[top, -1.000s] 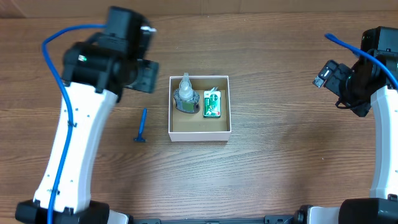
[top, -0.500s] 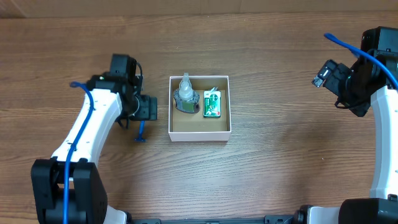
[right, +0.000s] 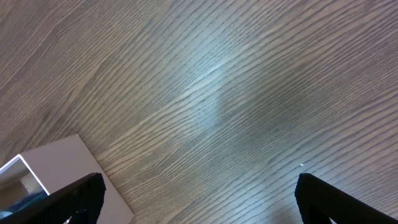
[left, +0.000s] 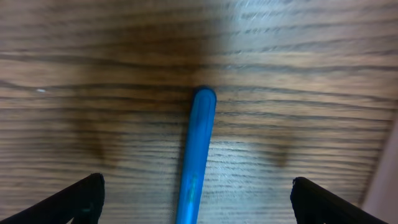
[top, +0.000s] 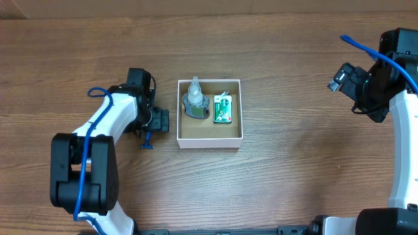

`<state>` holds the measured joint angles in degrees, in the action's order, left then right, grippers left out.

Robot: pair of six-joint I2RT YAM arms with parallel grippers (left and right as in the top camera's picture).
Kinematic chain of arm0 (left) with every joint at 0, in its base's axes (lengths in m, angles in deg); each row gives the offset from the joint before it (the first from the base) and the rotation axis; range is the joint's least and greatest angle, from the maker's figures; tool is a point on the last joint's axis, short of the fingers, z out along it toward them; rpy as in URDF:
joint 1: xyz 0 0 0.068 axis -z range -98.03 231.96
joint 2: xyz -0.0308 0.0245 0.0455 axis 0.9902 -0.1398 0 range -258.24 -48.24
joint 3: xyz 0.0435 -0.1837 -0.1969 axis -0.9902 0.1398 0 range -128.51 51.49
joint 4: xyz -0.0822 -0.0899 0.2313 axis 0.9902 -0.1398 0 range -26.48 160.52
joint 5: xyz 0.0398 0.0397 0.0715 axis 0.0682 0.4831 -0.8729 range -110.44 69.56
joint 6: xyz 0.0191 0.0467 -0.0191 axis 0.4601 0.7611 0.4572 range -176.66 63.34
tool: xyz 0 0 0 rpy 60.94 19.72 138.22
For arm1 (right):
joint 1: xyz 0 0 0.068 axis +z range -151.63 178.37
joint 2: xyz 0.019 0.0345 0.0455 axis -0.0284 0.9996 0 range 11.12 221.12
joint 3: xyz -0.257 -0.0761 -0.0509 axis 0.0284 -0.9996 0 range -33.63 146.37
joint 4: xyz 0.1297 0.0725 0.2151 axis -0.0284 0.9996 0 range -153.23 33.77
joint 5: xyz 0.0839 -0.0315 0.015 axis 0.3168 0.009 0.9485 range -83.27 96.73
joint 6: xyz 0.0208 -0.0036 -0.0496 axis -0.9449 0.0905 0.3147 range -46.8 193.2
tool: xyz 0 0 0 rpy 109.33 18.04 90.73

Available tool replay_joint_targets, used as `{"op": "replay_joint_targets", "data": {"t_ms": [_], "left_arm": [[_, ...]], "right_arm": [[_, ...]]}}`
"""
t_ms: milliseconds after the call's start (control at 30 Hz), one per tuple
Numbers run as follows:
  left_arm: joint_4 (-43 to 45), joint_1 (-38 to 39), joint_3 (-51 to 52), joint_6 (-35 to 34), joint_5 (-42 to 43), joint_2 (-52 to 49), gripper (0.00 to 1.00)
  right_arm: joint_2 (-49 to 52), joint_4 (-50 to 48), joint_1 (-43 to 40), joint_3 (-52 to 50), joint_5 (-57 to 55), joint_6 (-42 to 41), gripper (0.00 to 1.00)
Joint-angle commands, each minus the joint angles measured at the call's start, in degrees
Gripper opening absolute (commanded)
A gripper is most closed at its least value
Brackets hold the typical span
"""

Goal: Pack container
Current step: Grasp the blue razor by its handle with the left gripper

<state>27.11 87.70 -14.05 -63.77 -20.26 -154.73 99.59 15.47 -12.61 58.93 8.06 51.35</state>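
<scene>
The container (top: 209,136) is a white box with a tan inside at the table's middle. It holds a clear bottle (top: 194,103) and a green packet (top: 223,109). A blue razor (top: 149,140) lies on the table just left of the box. My left gripper (top: 151,125) is low over the razor's upper end and hides it from above. In the left wrist view the blue handle (left: 196,155) lies between the open fingers (left: 198,205), untouched. My right gripper (top: 356,88) is open and empty at the far right, above bare wood (right: 199,199).
The container's white corner (right: 56,171) shows at the lower left of the right wrist view. The wooden table (top: 294,170) spreads around the box. The left arm's blue cable (top: 98,93) loops above its wrist.
My left arm has swung down and toward the box, dropping low over the blue razor. The right arm has not moved.
</scene>
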Motion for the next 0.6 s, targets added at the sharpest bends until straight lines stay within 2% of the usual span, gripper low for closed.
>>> {"op": "replay_joint_targets", "data": {"t_ms": [0, 133, 400, 567], "left_arm": [[0.68, -0.09, 0.57, 0.74, -0.83, -1.29, 0.93], [1.18, -0.09, 0.57, 0.7, -0.76, -1.29, 0.87], [1.11, -0.09, 0.61, 0.74, -0.81, -3.74, 0.89], [0.31, -0.09, 0.59, 0.7, -0.76, -5.62, 0.88]], "right_arm": [[0.22, -0.13, 0.0, 0.02, 0.28, -0.17, 1.0], [0.22, -0.11, 0.0, 0.02, 0.28, -0.17, 1.0], [0.2, 0.33, -0.02, 0.02, 0.28, -0.17, 1.0], [0.22, 0.37, 0.0, 0.02, 0.28, -0.17, 1.0]]}}
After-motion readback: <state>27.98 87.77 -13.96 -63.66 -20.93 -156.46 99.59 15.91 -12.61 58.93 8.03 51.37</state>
